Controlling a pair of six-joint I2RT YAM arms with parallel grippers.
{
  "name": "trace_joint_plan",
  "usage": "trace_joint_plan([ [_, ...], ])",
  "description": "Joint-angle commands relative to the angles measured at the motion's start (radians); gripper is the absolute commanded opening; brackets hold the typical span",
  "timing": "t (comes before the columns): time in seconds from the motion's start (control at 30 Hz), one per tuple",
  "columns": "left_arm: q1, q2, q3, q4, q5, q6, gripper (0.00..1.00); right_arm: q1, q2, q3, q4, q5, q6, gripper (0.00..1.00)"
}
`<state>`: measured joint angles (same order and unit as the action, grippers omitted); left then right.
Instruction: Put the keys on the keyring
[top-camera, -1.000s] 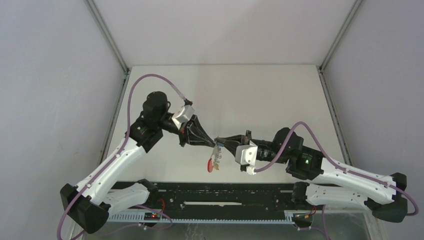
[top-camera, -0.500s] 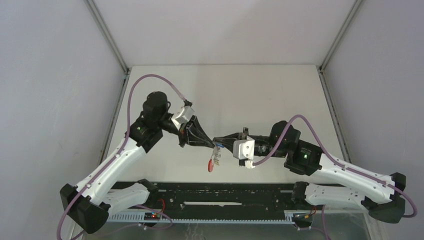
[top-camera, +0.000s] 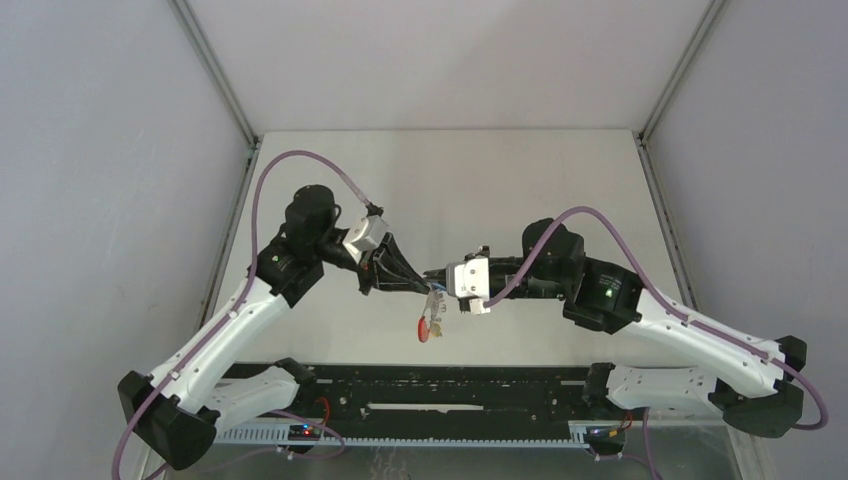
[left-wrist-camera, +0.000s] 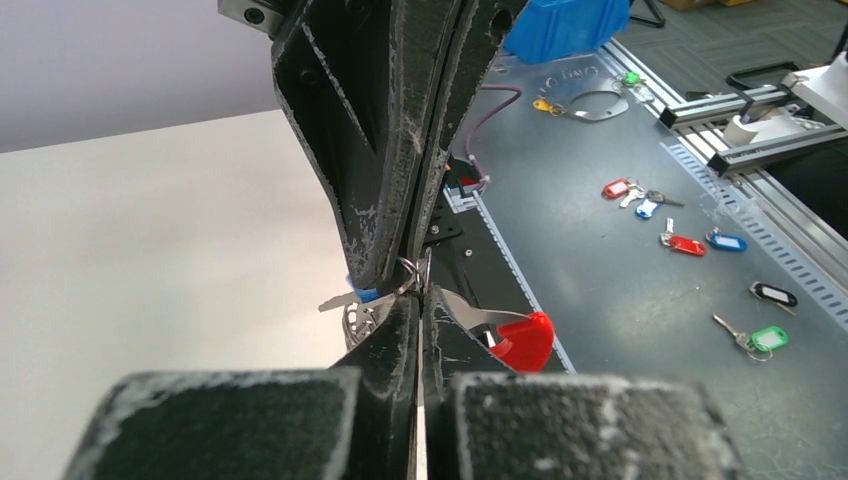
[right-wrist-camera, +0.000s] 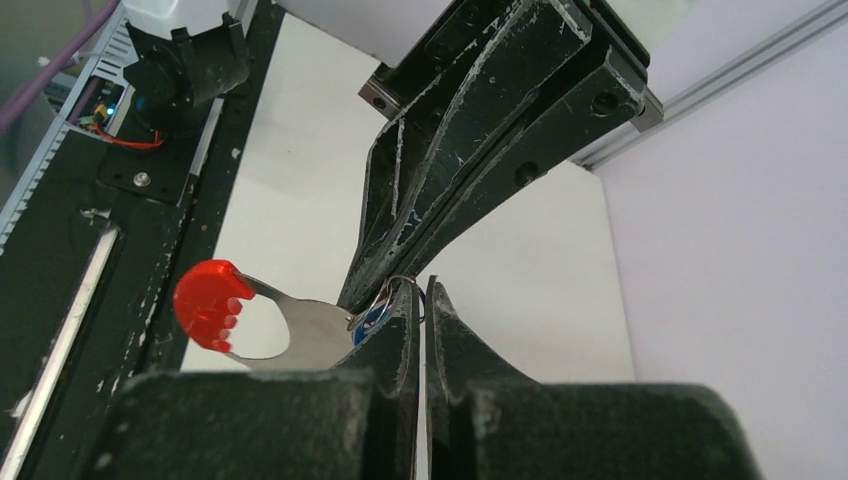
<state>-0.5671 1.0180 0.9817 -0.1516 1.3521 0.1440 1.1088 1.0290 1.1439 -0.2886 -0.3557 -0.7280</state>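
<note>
Sliding leftward, right pincer (top-camera: 436, 275) now meets left pincer (top-camera: 421, 288) tip to tip above table (top-camera: 450, 180). Both are pressed together; left pincer clamps grey, red-banded keyring (top-camera: 428, 326), blue key (left-wrist-camera: 366, 295) at the tips.

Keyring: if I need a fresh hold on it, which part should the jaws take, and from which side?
Probably take the flat grey plate of the keyring, just inboard of the red band. It hangs free toward the arm bases, while the clip end is crowded by the left gripper and right gripper. Come from the near side, jaws across the flat faces.
</note>
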Motion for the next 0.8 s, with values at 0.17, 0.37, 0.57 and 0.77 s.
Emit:
trace_joint_plan([
  [0.17,-0.028,-0.031,0.013,0.013,-0.067,0.133,0.0,-0.008,0.098,0.108,-0.138,-0.069,0.034,0.06],
  [0.37,-0.024,-0.026,0.015,0.081,-0.109,0.121,0.0,-0.106,0.217,0.261,-0.293,-0.156,0.107,0.09],
  [0.57,-0.016,-0.033,-0.028,0.273,-0.161,-0.013,0.0,-0.154,0.292,0.383,-0.425,-0.237,0.18,0.12],
  [0.77,-0.016,-0.033,-0.038,0.372,-0.186,-0.074,0.0,-0.16,0.302,0.44,-0.478,-0.252,0.195,0.2],
])
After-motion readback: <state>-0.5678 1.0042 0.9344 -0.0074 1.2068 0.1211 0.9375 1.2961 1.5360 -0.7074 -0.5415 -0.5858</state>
